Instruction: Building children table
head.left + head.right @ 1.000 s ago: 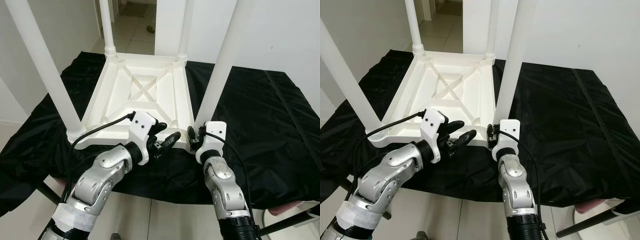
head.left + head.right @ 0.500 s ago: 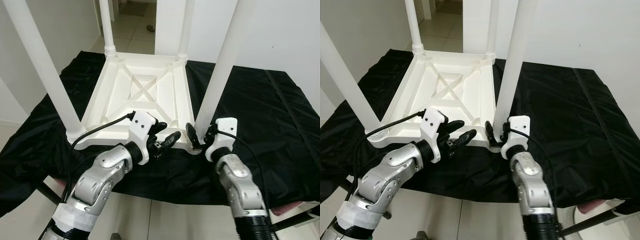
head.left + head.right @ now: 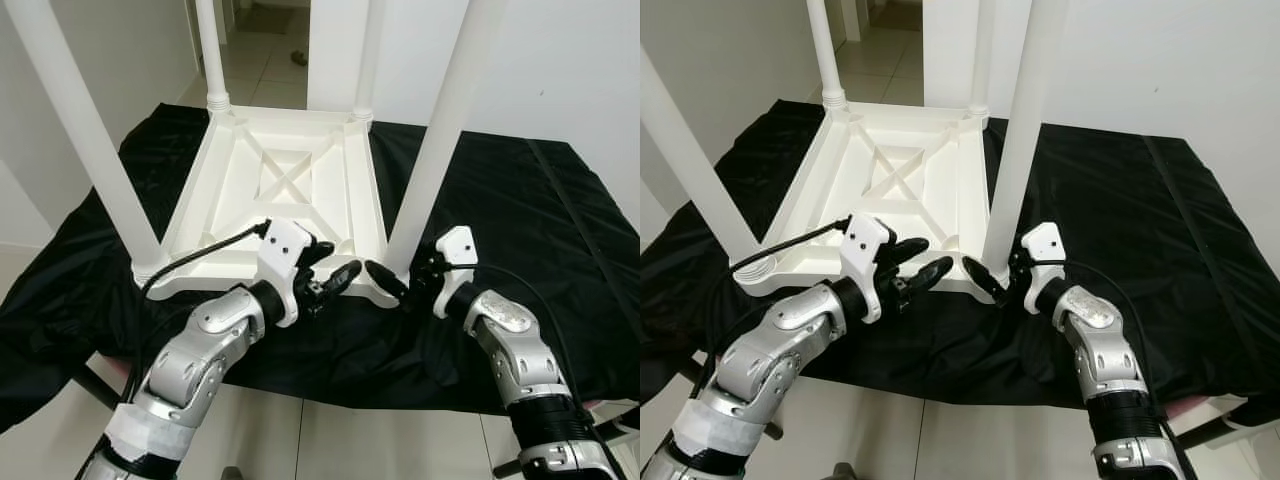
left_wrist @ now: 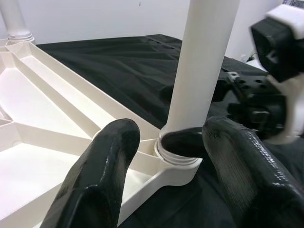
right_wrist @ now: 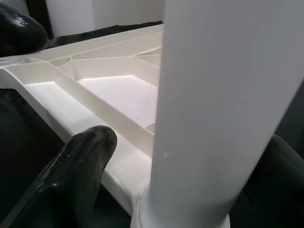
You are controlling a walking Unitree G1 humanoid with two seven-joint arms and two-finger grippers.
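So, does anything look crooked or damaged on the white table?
Nothing stands out. The upturned table lies flat on the black cloth, its four legs upright. The right end effector is around the near right leg.

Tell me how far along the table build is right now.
Done: the upside-down tabletop lies on the black cloth with all four white legs standing in its corner sockets. In hand: the right end effector straddles the base of the near right leg, fingers open around it, apparently seating it; the left end effector hovers open beside that corner. Left: confirming that leg is tight, then turning the table upright.
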